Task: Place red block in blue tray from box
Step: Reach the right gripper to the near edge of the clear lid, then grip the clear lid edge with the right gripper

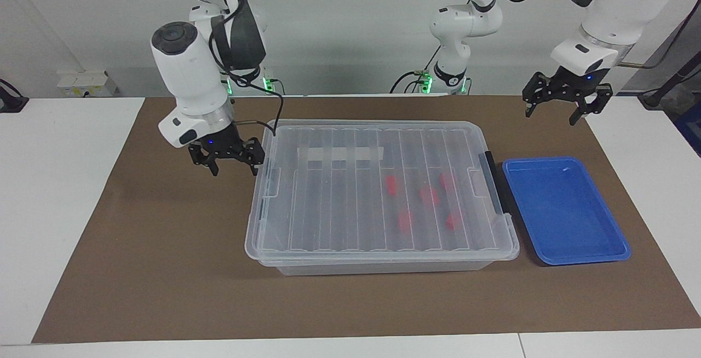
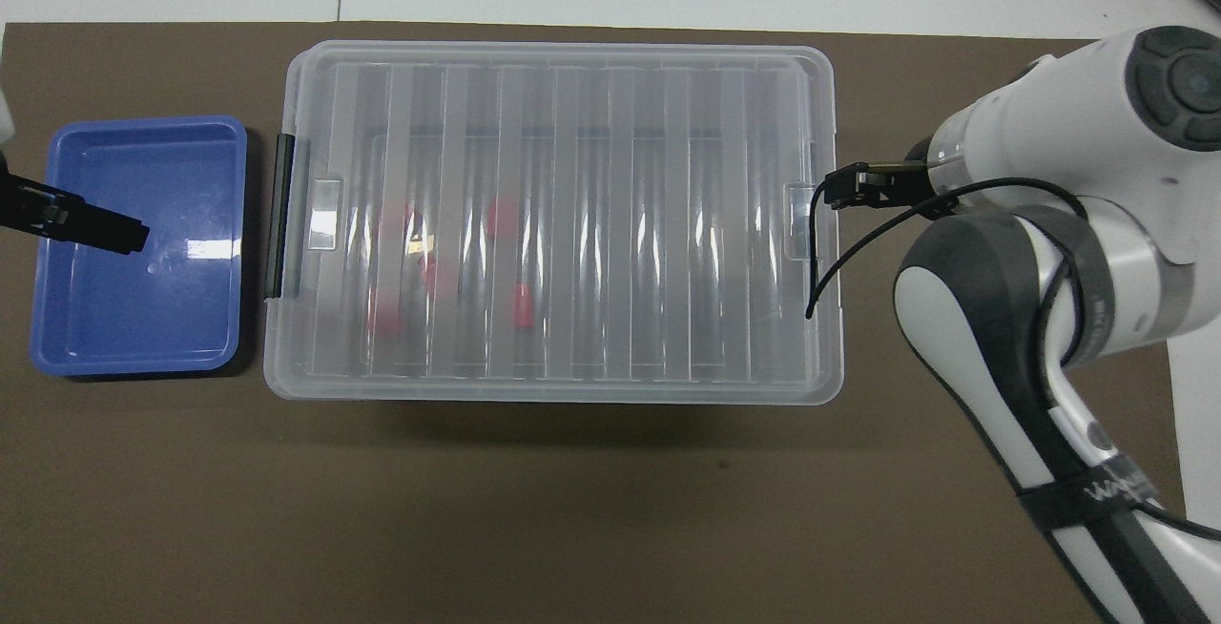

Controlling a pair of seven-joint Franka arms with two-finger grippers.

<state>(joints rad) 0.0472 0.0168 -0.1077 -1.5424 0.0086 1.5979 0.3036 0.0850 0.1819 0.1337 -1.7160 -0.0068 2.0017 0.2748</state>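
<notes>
Facing view shows the large clear plastic box [image 1: 378, 194] with its ribbed lid closed, sitting mid-worktop on the brown mat [image 1: 164, 270]. Inside, toward the left arm's end, lie the small bright red plastic blocks [image 1: 429, 195], blurred through the lid. The shallow rectangular blue tray [image 1: 564, 210] sits just beside the box at that same end and holds nothing. The right gripper [image 1: 231, 161], jaws wide and holding nothing, hangs just beside the box's end toward the right arm, near the clear latch tab [image 1: 272, 182]. The left gripper [image 1: 558, 107], also wide and unladen, waits in the air above the mat near the tray. The lid must come off first, I judge. Risks: lifting one end alone could drag the whole box, shoving the tray or scattering the blocks; a gripper descending off-target could press the lid instead of catching its edge.
</notes>
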